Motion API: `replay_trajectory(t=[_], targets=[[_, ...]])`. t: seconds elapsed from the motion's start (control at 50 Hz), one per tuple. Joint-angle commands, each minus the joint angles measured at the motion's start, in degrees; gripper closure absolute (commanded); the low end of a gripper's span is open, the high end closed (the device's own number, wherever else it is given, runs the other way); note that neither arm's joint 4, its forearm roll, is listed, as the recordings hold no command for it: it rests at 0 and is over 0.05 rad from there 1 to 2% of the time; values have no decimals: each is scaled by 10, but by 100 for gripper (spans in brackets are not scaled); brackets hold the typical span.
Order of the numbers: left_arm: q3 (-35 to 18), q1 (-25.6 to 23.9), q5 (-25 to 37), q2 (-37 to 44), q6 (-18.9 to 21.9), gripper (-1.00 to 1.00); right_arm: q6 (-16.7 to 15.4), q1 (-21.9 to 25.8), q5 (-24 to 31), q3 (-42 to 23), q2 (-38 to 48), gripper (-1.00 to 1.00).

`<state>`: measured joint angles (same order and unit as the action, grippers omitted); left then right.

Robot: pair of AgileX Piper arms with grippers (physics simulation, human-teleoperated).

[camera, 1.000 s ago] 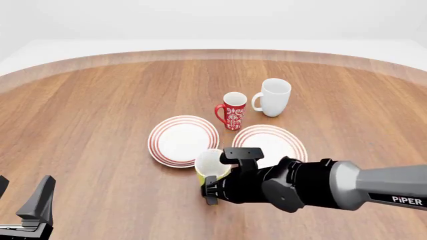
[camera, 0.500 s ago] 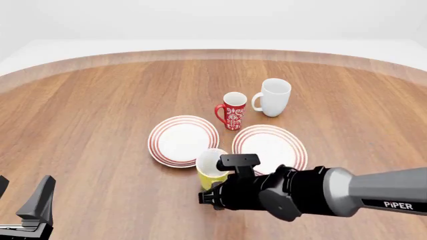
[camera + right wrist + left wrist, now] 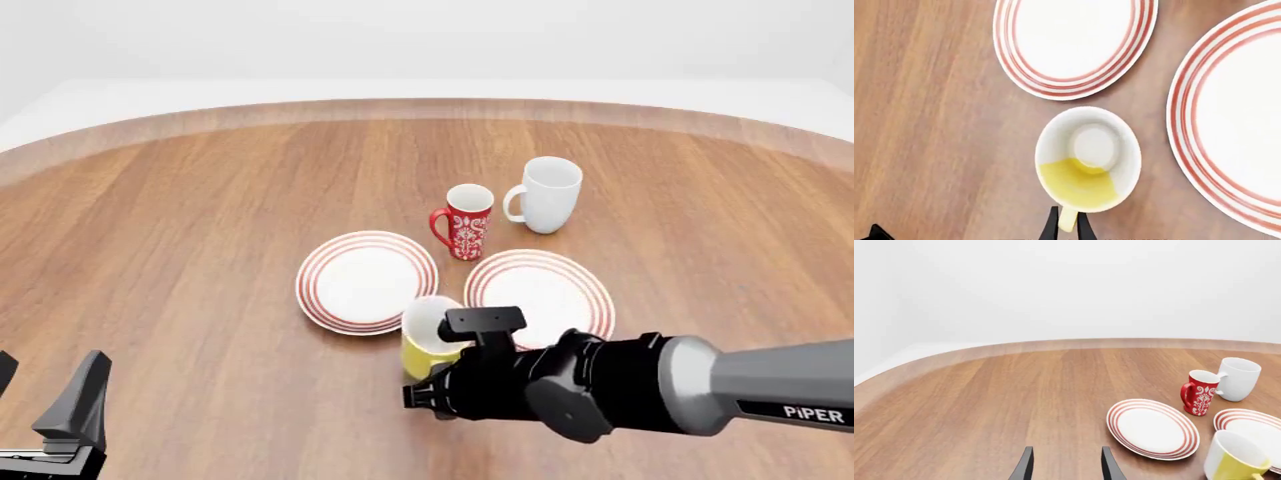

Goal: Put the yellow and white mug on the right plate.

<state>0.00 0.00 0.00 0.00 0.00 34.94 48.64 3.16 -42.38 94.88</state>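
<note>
Yellow and white mug (image 3: 1087, 160), small, yellow outside with loop handle, white inside: tilted, seemingly lifted off the brown wooden tabletop (image 3: 200, 220), between the two red-ringed round white plates on their near side. Right plate (image 3: 541, 290) lies just beside it, bare. Left plate (image 3: 366, 280) is not the target. Right claw (image 3: 1066, 224): fingers narrow, pinching the mug's handle. Left claw (image 3: 1064, 467): spread, empty, parked well apart. Step judged: carry phase, grasp made. Next move calls for shifting the mug right and forward over the right plate, levelling it, lowering, then releasing.
</note>
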Motion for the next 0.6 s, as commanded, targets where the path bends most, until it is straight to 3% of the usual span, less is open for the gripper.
replay_trajectory(t=[0.02,0.6], targets=[[0,0,0,0,0,-100,-10,-12,18,-2,-18,100],[0,0,0,0,0,-100,-77,-46,118,-62,-81,100]])
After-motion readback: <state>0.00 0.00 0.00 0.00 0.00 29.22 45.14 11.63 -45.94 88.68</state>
